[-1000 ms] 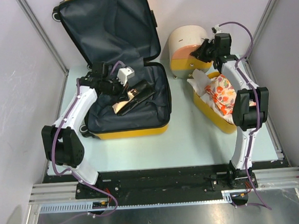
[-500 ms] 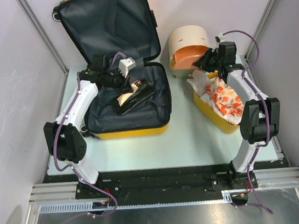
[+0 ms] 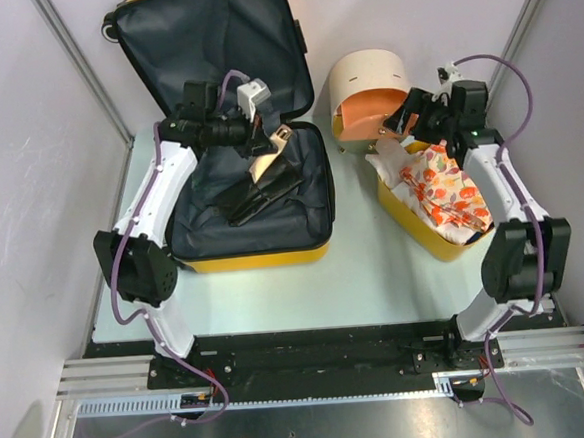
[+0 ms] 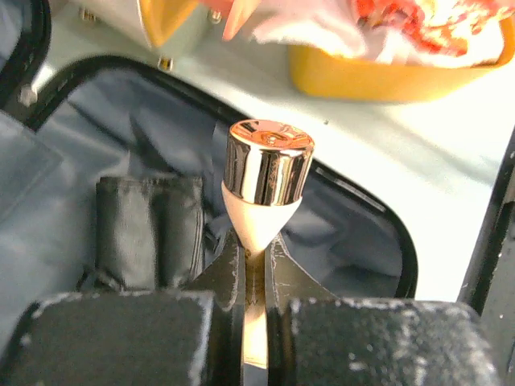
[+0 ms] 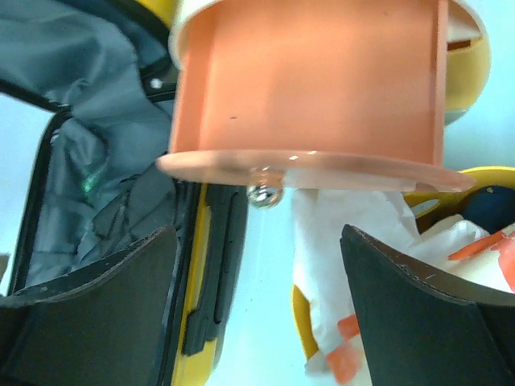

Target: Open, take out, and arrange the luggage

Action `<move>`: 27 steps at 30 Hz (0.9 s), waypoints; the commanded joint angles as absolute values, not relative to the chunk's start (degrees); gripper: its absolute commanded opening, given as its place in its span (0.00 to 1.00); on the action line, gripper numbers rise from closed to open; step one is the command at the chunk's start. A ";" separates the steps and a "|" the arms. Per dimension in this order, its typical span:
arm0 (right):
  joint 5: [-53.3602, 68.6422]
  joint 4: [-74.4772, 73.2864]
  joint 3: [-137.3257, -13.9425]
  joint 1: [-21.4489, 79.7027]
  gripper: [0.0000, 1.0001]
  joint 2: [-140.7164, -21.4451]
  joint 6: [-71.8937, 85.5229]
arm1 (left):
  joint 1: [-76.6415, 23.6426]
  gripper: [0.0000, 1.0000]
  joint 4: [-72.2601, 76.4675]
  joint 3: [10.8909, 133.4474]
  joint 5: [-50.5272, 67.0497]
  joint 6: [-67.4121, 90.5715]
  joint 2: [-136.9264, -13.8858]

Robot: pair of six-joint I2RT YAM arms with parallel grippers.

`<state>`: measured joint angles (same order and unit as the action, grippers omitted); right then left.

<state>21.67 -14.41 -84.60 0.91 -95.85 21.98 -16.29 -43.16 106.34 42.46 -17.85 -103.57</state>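
Left gripper (image 4: 253, 256), above the open luggage (image 3: 210, 44) at upper left of the overhead frame, pinches tight the cream tapered body of a chrome-capped bottle (image 4: 266, 173), possibly a cosmetic. Right gripper (image 5: 257, 241) gapes wide, holding nothing, just below the round box's (image 3: 367, 73) pink drawer (image 5: 306, 88).

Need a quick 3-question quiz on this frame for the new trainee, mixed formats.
1. True or false: the luggage lies open.
2. The left gripper is shut on: A) a chrome-capped bottle B) a black pouch C) a floral cloth.
3. Fill in: the right gripper stands ___ in front of the pink drawer of the round box.
Key: 1 true; 2 A; 3 open.
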 commanded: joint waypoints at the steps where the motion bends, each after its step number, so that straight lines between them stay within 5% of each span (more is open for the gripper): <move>1: 32.84 -8.98 -82.01 0.44 0.86 -86.50 16.00 | -18.97 0.00 -38.41 113.54 49.30 -11.25 -104.59; 11: 43.85 10.71 -81.12 11.15 0.82 -83.06 23.63 | -24.26 0.00 -33.40 114.79 50.71 -10.72 -103.19; 20: 42.45 8.53 -81.12 16.78 0.86 -83.32 25.66 | -27.33 0.00 -29.01 111.53 47.64 -10.02 -100.55; 27: 37.27 7.91 -81.12 18.54 0.77 -84.72 26.19 | -28.30 0.00 -26.72 111.09 46.67 -8.44 -100.55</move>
